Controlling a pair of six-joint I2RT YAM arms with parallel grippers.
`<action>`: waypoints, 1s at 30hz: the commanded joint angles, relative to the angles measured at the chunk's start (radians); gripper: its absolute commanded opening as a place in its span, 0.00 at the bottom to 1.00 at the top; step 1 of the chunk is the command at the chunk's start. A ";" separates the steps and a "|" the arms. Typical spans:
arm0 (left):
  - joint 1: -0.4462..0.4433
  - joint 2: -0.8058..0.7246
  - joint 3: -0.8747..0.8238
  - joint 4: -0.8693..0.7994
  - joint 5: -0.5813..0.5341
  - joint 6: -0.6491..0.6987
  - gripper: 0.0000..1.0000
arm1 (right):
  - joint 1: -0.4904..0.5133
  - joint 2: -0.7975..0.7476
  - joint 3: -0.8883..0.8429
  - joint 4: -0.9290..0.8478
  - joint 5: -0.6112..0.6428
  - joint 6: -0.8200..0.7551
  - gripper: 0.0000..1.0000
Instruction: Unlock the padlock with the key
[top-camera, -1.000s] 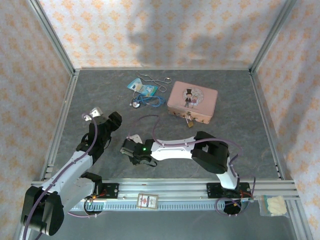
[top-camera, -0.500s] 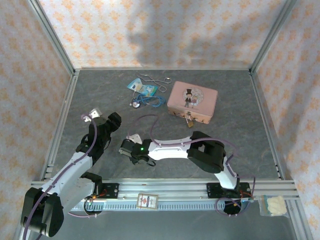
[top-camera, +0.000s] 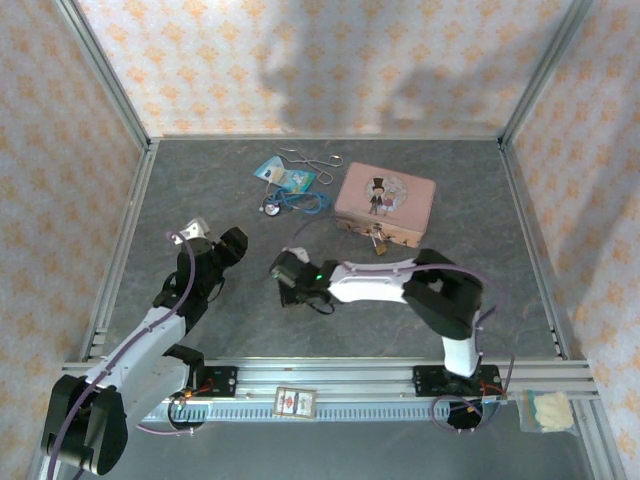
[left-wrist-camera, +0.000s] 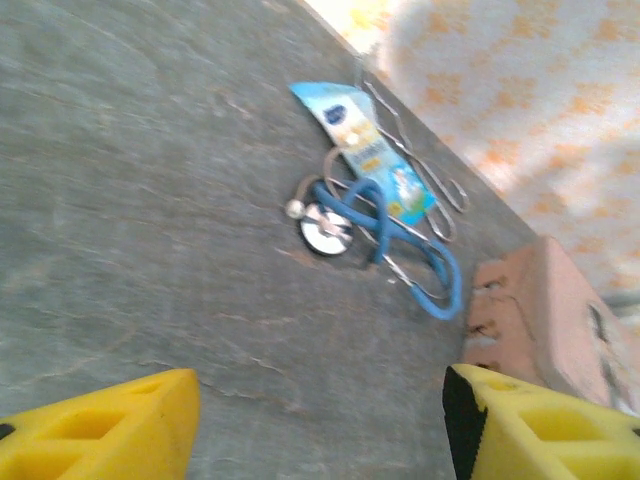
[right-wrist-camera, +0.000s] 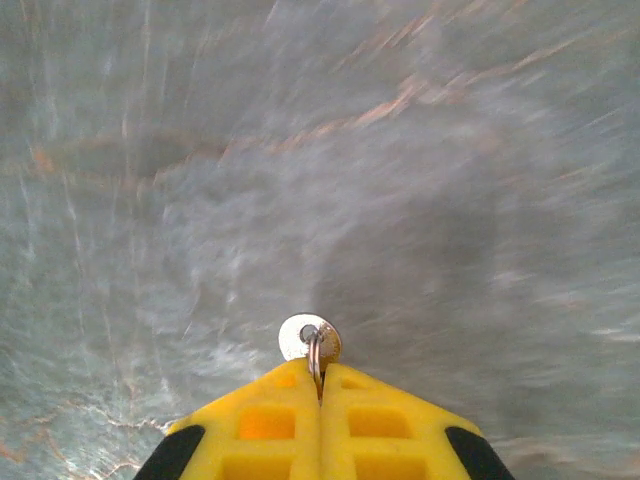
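Fetching looks done: the right gripper (right-wrist-camera: 321, 376) pinches the key (right-wrist-camera: 309, 339), the left gripper (left-wrist-camera: 320, 425) gapes empty; next, carry it toward the padlock (top-camera: 379, 240) at two o'clock.

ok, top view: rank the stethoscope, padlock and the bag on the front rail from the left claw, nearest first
1. Stethoscope, just beyond the left claw, slightly right.
2. Padlock, farther right, at the pink tin's front edge.
3. Bag, far right end of the front rail.

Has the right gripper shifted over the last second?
Yes. The right gripper moved rightward and farther out, closer to the pink tin box.
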 joint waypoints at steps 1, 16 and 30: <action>0.003 -0.014 -0.032 0.166 0.140 0.008 0.65 | -0.059 -0.140 -0.061 0.170 -0.085 0.010 0.00; -0.327 0.193 -0.123 0.733 0.246 -0.047 0.48 | -0.321 -0.384 -0.369 0.581 -0.400 0.260 0.00; -0.356 0.378 -0.057 0.840 0.305 -0.033 0.39 | -0.337 -0.407 -0.379 0.595 -0.407 0.287 0.00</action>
